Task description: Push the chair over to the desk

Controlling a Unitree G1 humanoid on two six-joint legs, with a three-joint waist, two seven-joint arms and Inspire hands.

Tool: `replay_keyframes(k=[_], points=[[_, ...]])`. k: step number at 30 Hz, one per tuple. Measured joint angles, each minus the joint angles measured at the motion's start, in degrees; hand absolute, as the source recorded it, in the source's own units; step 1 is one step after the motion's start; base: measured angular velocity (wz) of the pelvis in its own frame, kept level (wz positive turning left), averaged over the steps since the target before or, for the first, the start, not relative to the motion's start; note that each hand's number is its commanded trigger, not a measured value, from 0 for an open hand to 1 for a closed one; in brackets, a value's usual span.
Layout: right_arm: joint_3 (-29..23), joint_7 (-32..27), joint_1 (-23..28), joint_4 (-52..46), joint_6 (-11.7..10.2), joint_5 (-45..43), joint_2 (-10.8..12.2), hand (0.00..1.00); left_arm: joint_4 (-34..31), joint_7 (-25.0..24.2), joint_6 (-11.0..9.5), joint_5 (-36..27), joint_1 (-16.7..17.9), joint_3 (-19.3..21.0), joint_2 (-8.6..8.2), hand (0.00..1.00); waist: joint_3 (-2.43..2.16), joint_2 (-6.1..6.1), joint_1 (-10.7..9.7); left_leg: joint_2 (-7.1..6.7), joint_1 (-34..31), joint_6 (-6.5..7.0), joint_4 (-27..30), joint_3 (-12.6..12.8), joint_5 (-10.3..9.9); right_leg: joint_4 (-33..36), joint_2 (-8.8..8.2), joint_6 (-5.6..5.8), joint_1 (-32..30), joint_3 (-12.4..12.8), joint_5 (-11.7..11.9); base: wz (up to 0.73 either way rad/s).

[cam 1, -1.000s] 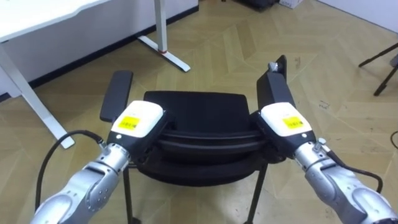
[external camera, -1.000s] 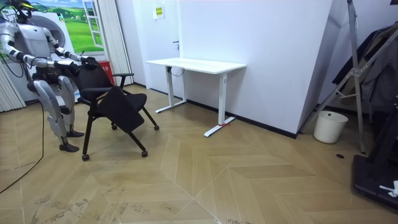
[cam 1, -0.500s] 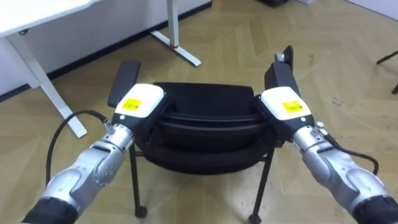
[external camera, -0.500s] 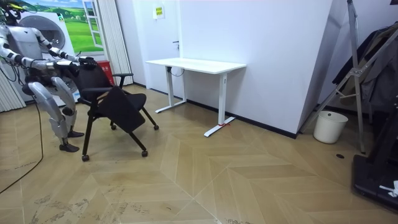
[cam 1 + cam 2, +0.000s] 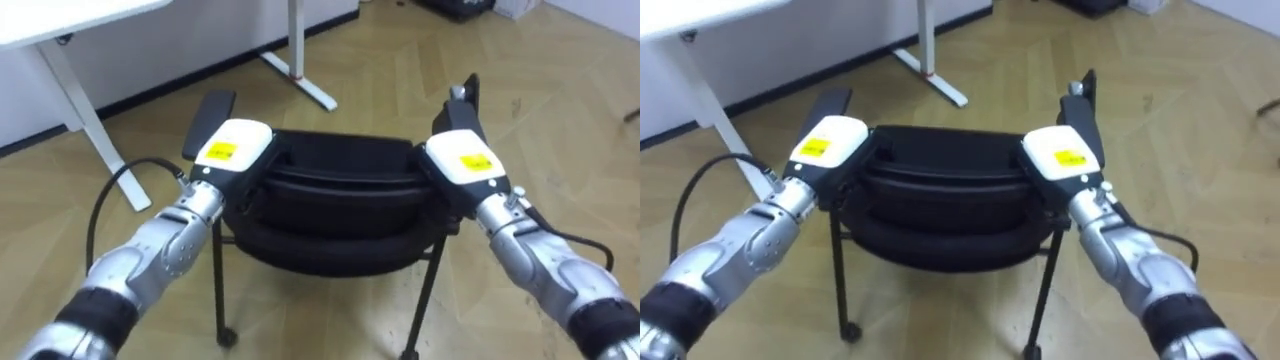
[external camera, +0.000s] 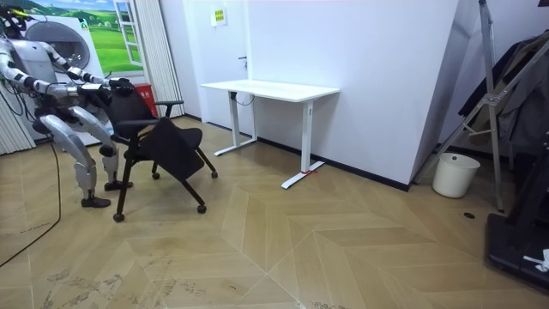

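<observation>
Both the left hand (image 5: pixel 232 152) and right hand (image 5: pixel 462 162) rest on the chair (image 5: pixel 340 200) back at 12 o'clock; their fingers are hidden, so I cannot tell the grip. Push seems underway, with the desk (image 5: pixel 60 18) at 11 o'clock well apart.

Left hand (image 5: pixel 232 152): back in sight, the rest hidden over the backrest of the chair (image 5: pixel 340 190). Right hand (image 5: pixel 462 160): same, front part lost behind the backrest. Seat mostly hidden under the backrest. Foot of the chair leg on the right is cut by the lower edge. Desk (image 5: pixel 70 15) is cut by the top edge. Room view: both hands too small to read.
</observation>
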Motion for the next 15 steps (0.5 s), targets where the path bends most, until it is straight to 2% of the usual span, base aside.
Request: replay_keyframes(k=[1,2,3,4,5,6,7,8,9,10,11,12,13,15], points=[[0.34,-0.4,-0.96,0.51,0.18,-0.93,0.46,1.0,0.81,0.13,-0.34,-0.71,-0.18,-0.27,0.58,1.0,0.65,0.37,1.75,-0.21,1.59,-0.01,-2.8,0.77,0.03,2.43,-0.83,0.17,1.01,0.21,-0.38,-0.65],[1.03,-1.25,-1.21,0.52,0.13,-0.75,0.67,1.0,0.73,0.79,-0.88,-1.04,-0.18,-0.31,1.62,1.0,1.14,-2.04,1.79,-3.02,2.45,0.11,-2.99,2.24,-0.04,6.75,-6.56,-0.33,4.35,-1.21,-0.94,-0.45],[1.23,-1.58,-1.5,0.35,0.07,-0.55,0.61,1.0,0.24,1.28,-1.03,-1.1,-0.25,-0.17,1.97,1.0,1.1,-3.48,1.8,-4.01,1.97,0.31,-1.66,3.52,-0.19,6.31,-8.77,-0.74,6.12,-1.45,-4.3,0.11],[1.23,-1.73,-2.88,0.11,0.41,-0.52,0.13,1.0,0.22,2.04,-0.78,-1.21,-0.93,0.49,1.43,1.0,1.99,-3.5,1.22,-4.34,0.65,1.21,2.24,3.96,-0.81,7.45,-9.19,-1.31,5.98,-1.71,-7.14,0.12],[1.42,-1.75,-2.88,0.43,1.14,-0.51,-0.32,1.0,0.88,1.51,-0.68,-1.33,-1.36,0.43,0.37,1.0,1.85,-2.54,1.52,-3.82,1.03,1.6,3.06,4.59,-1.06,7.34,-9.23,-0.47,6.43,-1.2,-7.74,0.07],[1.67,-1.79,-2.83,0.53,1.16,-0.5,-0.63,1.0,0.99,1.47,-0.81,-1.33,-1.31,0.35,0.18,1.0,1.89,-2.38,1.75,-3.73,1.48,1.67,3.11,4.68,-1.09,7.01,-9.43,-0.23,6.86,-0.92,-7.83,-0.16],[1.68,-2.02,-2.86,0.43,1.17,-0.45,-0.79,1.0,0.85,1.9,-1.18,-1.33,-1.25,0.12,0.36,1.0,2.12,-1.63,2.2,-3.68,1.84,3.03,3.5,5.7,-1.95,7.08,-9.97,0.68,7.15,-0.79,-7.7,-0.25],[1.76,-2.32,-3.59,0.12,1.29,-0.47,-0.78,1.0,0.79,2.77,-1.52,-1.39,-1.56,0.06,0.97,1.0,1.87,-1.8,2.5,-4.7,1.76,3.84,4.35,5.87,-3.26,10.07,-11.42,1.35,5.9,-1.45,-6.71,-0.28],[1.83,-2.43,-4.2,0.07,1.49,-0.51,-0.73,1.0,0.9,3.24,-1.59,-1.4,-2.13,0.07,1.29,1.0,2.31,-1.96,2.82,-5.02,1.73,4.19,4.9,5.94,-3.69,13.21,-12.19,1.05,4.36,-1.69,-5.36,-0.19],[1.82,-2.48,-4.96,0.16,2.24,-0.68,-0.24,1.0,1.49,3.75,-1.64,-1.36,-3.24,0.06,1.5,1.0,2.78,-1.57,3.21,-5.19,1.56,4.73,6.02,5.54,-4.5,20.33,-13.31,-0.11,0.56,-1.49,-0.85,-0.05],[1.77,-2.66,-5.09,0.16,2.94,-0.72,0.33,1.0,2.23,3.88,-1.61,-1.38,-4.03,0.06,1.59,1.0,3.32,-0.51,3.03,-5.01,1.65,5.02,6.75,4.73,-5.33,25.67,-13.68,-0.83,-2.8,-0.83,4.27,0.0],[1.76,-2.87,-5.04,0.13,3.07,-0.73,0.53,1.0,2.56,3.89,-1.65,-1.38,-4.26,0.06,1.69,1.0,3.3,-0.44,2.88,-4.97,1.68,5.13,6.89,4.4,-5.69,27.39,-13.83,-0.91,-4.35,-0.61,5.69,0.09],[1.76,-3.5,-5.01,0.04,3.07,-0.74,0.71,1.0,2.58,3.98,-1.73,-1.38,-4.6,0.06,2.06,1.0,3.38,-0.25,2.89,-4.84,1.76,5.26,7.13,3.89,-6.28,29.49,-13.89,-0.95,-7.44,-0.78,5.85,0.12],[1.93,-3.98,-5.0,-0.02,3.2,-0.68,0.95,1.0,3.32,4.76,-2.23,-1.53,-5.16,-0.56,2.57,1.0,3.8,0.39,2.87,-4.65,2.56,5.07,7.25,2.8,-7.15,27.94,-13.58,-0.78,-10.87,-1.81,5.71,0.26]])
